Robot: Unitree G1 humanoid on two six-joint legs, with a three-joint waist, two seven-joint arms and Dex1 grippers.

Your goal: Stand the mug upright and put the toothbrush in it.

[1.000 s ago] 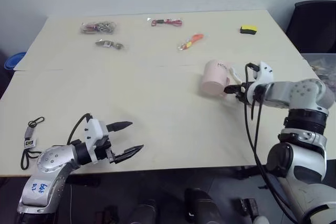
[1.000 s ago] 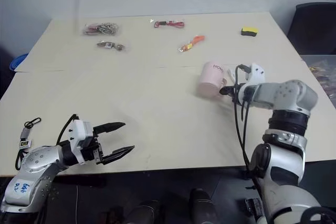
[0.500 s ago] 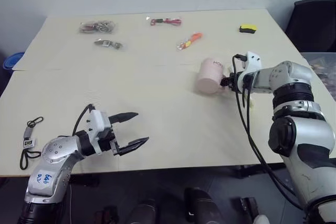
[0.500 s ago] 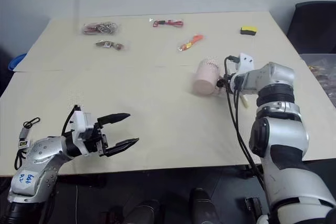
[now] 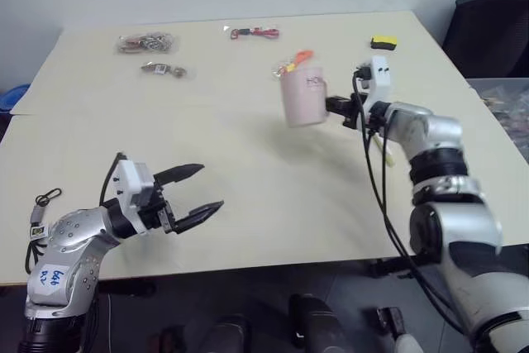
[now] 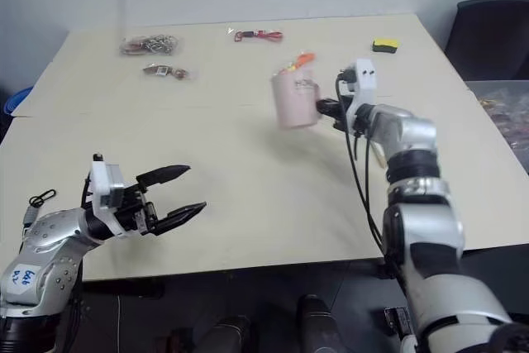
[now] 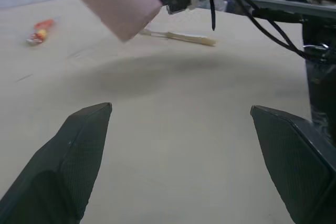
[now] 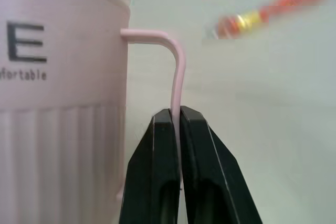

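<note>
— Two grippers?
— Right gripper [image 8: 176,124] pinches mug [image 5: 302,98] handle, mug tipped over, lifted off table [image 5: 248,171]. Left gripper [image 5: 197,190] gapes, empty, near front edge.
— Toothbrush [image 7: 178,36]?
— Flat beneath right arm; bare tabletop between.

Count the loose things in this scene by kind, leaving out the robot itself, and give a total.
Mug: 1
Toothbrush: 1
Cords: 2, red cord and orange-and-yellow cord
Keyring bundles: 2, larger bundle and smaller bundle
Yellow-and-black block: 1
Black strap: 1
Total: 8
</note>
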